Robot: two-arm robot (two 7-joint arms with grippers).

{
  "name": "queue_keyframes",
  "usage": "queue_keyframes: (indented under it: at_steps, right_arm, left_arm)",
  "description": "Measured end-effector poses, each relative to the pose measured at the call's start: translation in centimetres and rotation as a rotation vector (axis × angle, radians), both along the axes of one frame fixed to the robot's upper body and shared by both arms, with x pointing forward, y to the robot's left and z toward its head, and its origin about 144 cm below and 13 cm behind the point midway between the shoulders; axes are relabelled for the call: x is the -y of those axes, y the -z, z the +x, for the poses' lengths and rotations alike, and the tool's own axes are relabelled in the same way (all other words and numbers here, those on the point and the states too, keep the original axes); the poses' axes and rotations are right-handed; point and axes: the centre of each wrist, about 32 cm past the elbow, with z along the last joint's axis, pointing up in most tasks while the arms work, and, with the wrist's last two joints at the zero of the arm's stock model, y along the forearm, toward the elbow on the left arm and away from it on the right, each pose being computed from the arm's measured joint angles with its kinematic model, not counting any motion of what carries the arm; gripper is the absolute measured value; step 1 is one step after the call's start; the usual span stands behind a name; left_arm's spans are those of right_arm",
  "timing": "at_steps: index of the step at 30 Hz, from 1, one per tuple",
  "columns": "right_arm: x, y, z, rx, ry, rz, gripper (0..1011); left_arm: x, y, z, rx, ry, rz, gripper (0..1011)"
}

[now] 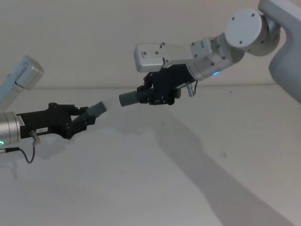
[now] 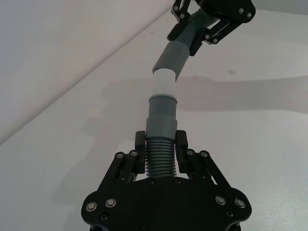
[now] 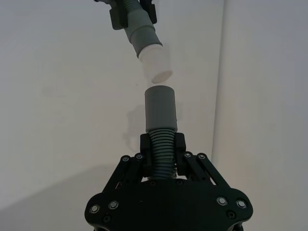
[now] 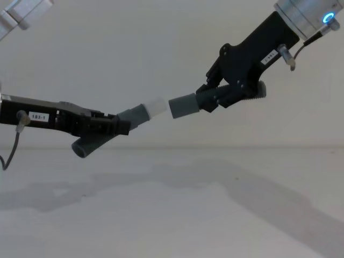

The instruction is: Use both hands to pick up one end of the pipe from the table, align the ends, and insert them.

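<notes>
Both pieces lifted off table [image 4: 172, 215]. Left gripper [image 4: 110, 127] clamped on white-tipped piece [image 4: 141, 114]; right gripper [image 4: 223, 95] clamped on sleeve piece [image 4: 184, 105]. White tip [image 3: 155, 61] just short of sleeve mouth, pointing toward it, axes slightly angled. Judgement: straighten, then push.

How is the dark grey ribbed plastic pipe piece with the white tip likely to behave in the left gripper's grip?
The dark grey ribbed pipe piece probably flexes somewhat: its gripped section is corrugated. It looks light, held aloft by the left gripper alone. The ribs likely resist slipping.
</notes>
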Motion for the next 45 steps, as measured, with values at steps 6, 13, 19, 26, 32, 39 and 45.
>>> queue_keyframes:
  at_steps: [6, 13, 19, 26, 32, 39, 45]
  right_arm:
    - [0.08, -0.02, 0.07, -0.002, 0.005, -0.002, 255]
    - [0.14, -0.11, 0.08, -0.001, 0.006, 0.001, 255]
    - [0.16, -0.31, 0.01, 0.002, 0.004, 0.009, 255]
    - [0.1, -0.46, -0.08, 0.004, 0.0, 0.017, 255]
    - [0.04, -0.41, -0.11, -0.001, 0.001, 0.015, 255]
    - [-0.11, -0.18, -0.14, -0.012, -0.002, 0.003, 255]
    - [-0.23, -0.09, -0.15, -0.018, -0.003, -0.003, 255]
  left_arm:
    - [0.0, 0.0, 0.0, 0.0, 0.0, 0.0, 331]
    - [-0.01, 0.0, 0.0, 0.0, 0.0, 0.0, 331]
    - [-0.01, 0.0, 0.0, 0.0, -0.001, 0.0, 331]
    - [-0.01, 0.0, 0.0, 0.0, -0.001, 0.0, 331]
    - [-0.01, 0.0, 0.0, 0.0, 0.0, 0.0, 331]
    - [-0.01, 0.0, 0.0, 0.0, -0.001, 0.0, 331]
    - [-0.01, 0.0, 0.0, 0.0, -0.001, 0.0, 331]
